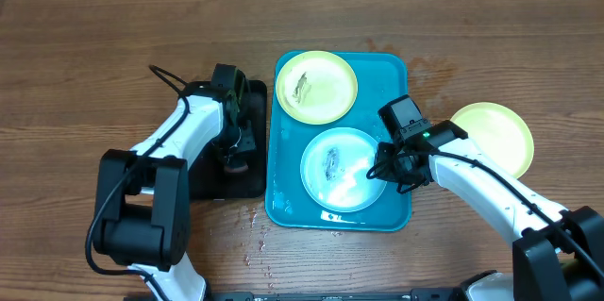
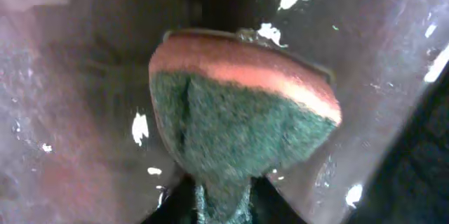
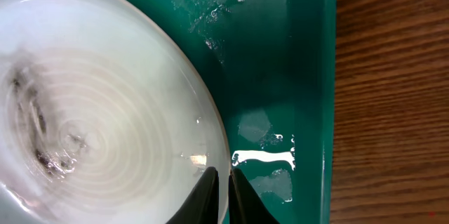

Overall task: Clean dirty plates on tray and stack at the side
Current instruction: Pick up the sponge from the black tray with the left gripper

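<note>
The turquoise tray (image 1: pixel 283 197) holds a yellow-green plate (image 1: pixel 316 85) with a smear at the back and a light blue plate (image 1: pixel 342 168) with a dark smear in front. A second yellow-green plate (image 1: pixel 495 134) lies on the table at the right. My right gripper (image 1: pixel 385 169) is shut on the blue plate's right rim; in the right wrist view its fingers (image 3: pixel 219 190) pinch the rim of the plate (image 3: pixel 105 97) over the tray (image 3: pixel 280 76). My left gripper (image 1: pixel 234 155) is over the black tray, shut on a green and orange sponge (image 2: pixel 238 119).
A smaller black tray (image 1: pixel 253 180) lies left of the turquoise tray, under my left arm. Water drops mark the wooden table (image 1: pixel 255 235) in front of the trays. Bare wood shows right of the tray in the right wrist view (image 3: pixel 393 97).
</note>
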